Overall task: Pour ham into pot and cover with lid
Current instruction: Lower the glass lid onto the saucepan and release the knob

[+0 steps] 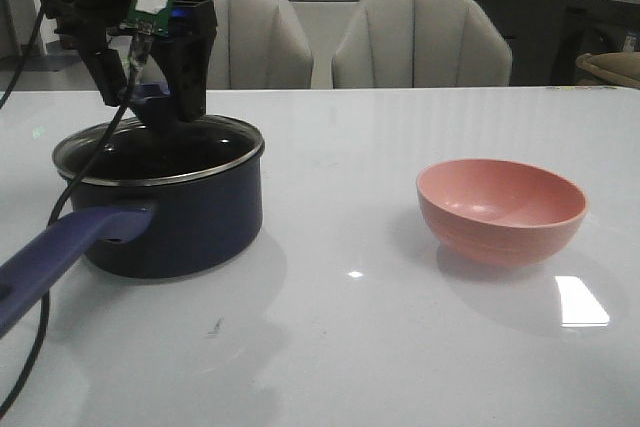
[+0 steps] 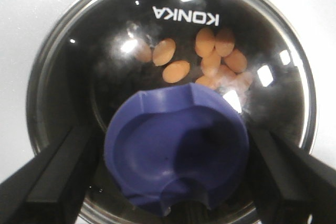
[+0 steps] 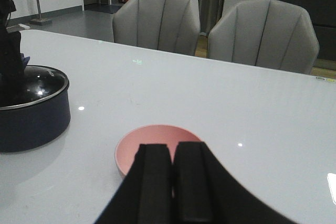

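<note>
Ham point(image 2: 212, 61) slices lie scattered on the black floor of the pot point(image 1: 175, 212), seen through the glass lid point(image 2: 173, 77) that sits on the pot's rim, its metal edge matching the pot's width. The left gripper point(image 2: 176, 182) hangs directly over the lid's purple-blue knob point(image 2: 176, 153), its two dark fingers point(image 2: 47, 182) closed on either side of the knob and gripping it. The pot stands on the left part of the white table point(image 1: 350, 347), its long purple-blue handle point(image 1: 60, 257) pointing toward the near left edge. Well apart to the right rests a pink bowl point(image 1: 500, 209), upright, with nothing visible inside. The right gripper point(image 3: 173, 182) hovers well back from the bowl with its fingers pressed together, holding nothing. Two grey chairs point(image 1: 420, 39) stand behind the table.
</note>
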You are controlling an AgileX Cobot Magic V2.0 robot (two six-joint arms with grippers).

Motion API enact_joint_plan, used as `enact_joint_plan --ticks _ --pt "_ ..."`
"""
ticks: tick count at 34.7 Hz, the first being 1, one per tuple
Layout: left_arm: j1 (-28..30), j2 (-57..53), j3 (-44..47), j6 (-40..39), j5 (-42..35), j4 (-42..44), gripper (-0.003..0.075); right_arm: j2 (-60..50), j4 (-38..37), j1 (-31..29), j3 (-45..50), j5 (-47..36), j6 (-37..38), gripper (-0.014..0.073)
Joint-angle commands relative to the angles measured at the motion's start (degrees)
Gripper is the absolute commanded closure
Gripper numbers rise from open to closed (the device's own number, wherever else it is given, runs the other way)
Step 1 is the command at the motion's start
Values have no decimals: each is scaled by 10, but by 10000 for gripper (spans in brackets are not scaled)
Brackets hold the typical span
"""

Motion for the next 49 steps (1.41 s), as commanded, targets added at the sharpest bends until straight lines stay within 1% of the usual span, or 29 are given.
enact_joint_plan --ticks 1,6,16,22,27,30,41,49 --pt "-4 -39 -41 0 14 -4 138 4 4 1 -16 -49 -6 445" --pt "-4 -61 -63 0 14 -27 138 4 4 1 -16 -49 -6 445" --pt "-4 -157 -63 0 14 -27 138 4 4 1 -16 -49 -6 445" --pt "-4 -225 -22 16 -3 -27 138 4 4 1 -16 -49 -6 445" --pt "-4 -295 60 19 -66 -22 138 4 4 1 -16 -49 -6 445" --pt "-4 -346 119 19 -117 -12 138 4 4 1 -16 -49 -6 445" --pt "-4 -547 383 19 -305 -2 138 4 4 1 -16 -49 -6 445" --pt "-4 -727 567 19 -427 -2 138 4 4 1 -16 -49 -6 445"
